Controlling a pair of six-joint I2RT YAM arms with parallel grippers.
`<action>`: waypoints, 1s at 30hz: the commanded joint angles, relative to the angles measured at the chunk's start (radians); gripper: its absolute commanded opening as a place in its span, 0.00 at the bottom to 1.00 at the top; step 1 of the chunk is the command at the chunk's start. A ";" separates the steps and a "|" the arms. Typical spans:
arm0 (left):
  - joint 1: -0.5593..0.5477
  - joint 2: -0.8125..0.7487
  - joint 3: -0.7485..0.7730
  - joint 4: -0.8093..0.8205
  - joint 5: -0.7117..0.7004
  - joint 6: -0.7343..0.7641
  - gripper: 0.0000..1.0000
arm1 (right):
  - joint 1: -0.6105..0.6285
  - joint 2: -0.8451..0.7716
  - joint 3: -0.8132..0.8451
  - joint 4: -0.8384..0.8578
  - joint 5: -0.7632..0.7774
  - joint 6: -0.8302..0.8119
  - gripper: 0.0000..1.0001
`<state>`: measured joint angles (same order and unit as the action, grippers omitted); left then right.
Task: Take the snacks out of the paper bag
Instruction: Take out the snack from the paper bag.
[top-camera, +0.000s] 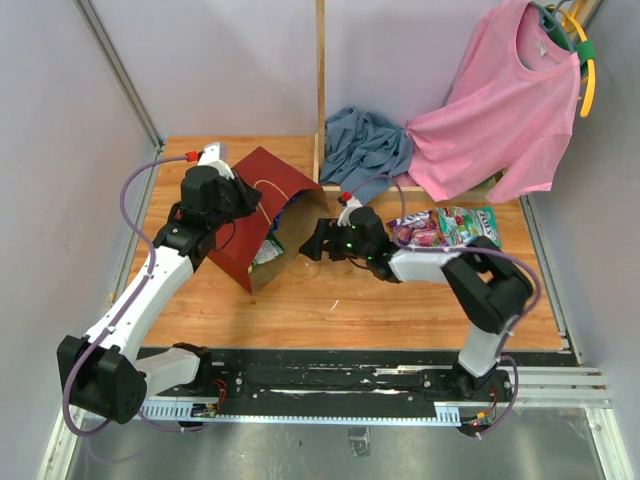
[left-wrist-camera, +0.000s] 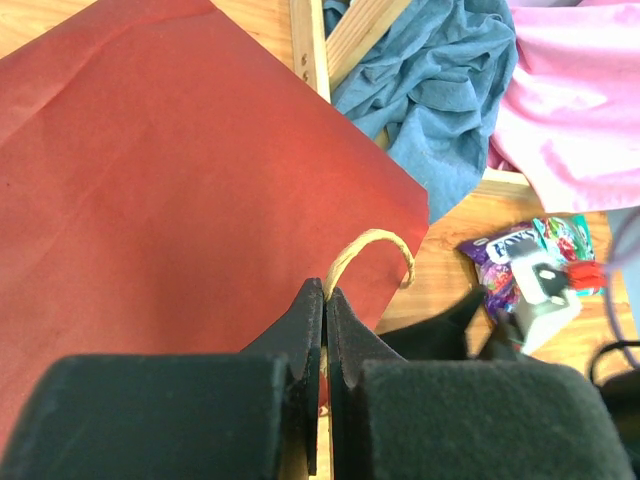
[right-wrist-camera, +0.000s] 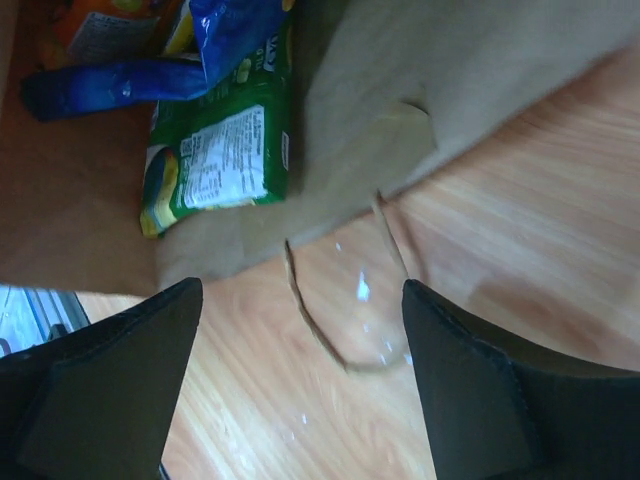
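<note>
The paper bag (top-camera: 262, 178) lies on its side on the tabletop (top-camera: 400, 310), left of centre, with its mouth facing 3 o'clock. Inside, a candy packet (right-wrist-camera: 225, 150) lies near the mouth, and a chip bag (right-wrist-camera: 215, 45) lies partly over it, deeper in. The left gripper (left-wrist-camera: 325, 290) sits at the bag's upper rim, gripping the upper cord handle (left-wrist-camera: 375, 245). The right gripper (right-wrist-camera: 302, 290) is just at 3 o'clock of the mouth, and the lower cord handle (right-wrist-camera: 345, 330) lies on the tabletop between its fingers. Loose packets (top-camera: 445, 228) lie farther out at 3 o'clock. A crumpled garment (top-camera: 365, 145) lies at 1 o'clock, touching a hanging T-shirt (top-camera: 500, 110) on its right.

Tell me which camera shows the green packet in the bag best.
Right wrist: the green packet lies nearly whole inside the paper bag. The top view shows only a green sliver; the left wrist view, none.
</note>
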<state>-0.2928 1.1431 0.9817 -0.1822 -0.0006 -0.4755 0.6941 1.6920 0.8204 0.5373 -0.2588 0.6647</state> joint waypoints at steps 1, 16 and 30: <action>0.009 -0.013 -0.009 0.029 0.009 0.009 0.01 | 0.060 0.183 0.157 0.155 -0.081 0.114 0.80; 0.010 -0.026 -0.012 0.030 0.017 0.009 0.01 | 0.105 0.462 0.396 0.143 -0.100 0.198 0.52; 0.010 -0.032 -0.018 0.031 0.013 0.011 0.00 | 0.138 0.493 0.462 0.005 -0.078 0.162 0.43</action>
<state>-0.2909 1.1351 0.9737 -0.1806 0.0055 -0.4755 0.8127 2.1815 1.2633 0.6125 -0.3500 0.8558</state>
